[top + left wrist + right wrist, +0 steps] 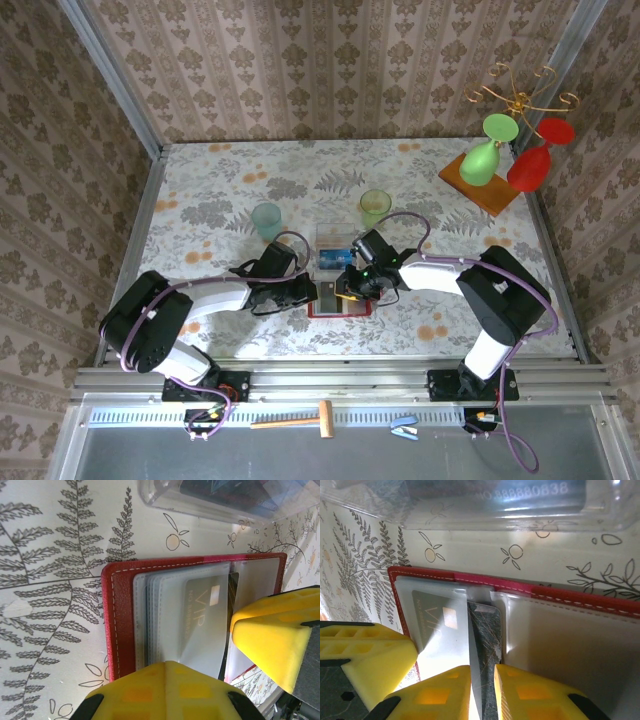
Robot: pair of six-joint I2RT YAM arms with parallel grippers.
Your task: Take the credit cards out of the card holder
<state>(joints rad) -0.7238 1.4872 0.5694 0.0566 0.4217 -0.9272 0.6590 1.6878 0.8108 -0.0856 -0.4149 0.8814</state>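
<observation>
The card holder (345, 312) lies open and flat near the tabletop's (200, 200) front edge, about midway between its left and right edges, with its grey-clear sleeves facing up inside a red border. Both arms fold low over it. The left arm (215, 295) leans from its base toward the left edge, bends sharply, and lays its forearm almost level rightward to the holder's left half. The right arm (450, 272) mirrors this, bending near the right edge with its forearm running leftward to the holder's middle, so the two wrists nearly meet above the holder. The left jaws are clenched. In the left wrist view their yellow fingers (165, 690) sit together as one block on the stack of sleeves, over the edge of the sleeve that holds a grey VIP card (200, 610). Whether they pinch a sleeve or only press on it cannot be told. The right jaws are partly open around a dark credit card (484, 630) with thin gold veining, edge-on between their fingers (440, 692) but not clamped. That card stands partly out of a sleeve beside the holder's fold. A clear plastic box (335, 240) sits just behind the holder toward the back edge, with a blue credit card (335, 260) inside it.
</observation>
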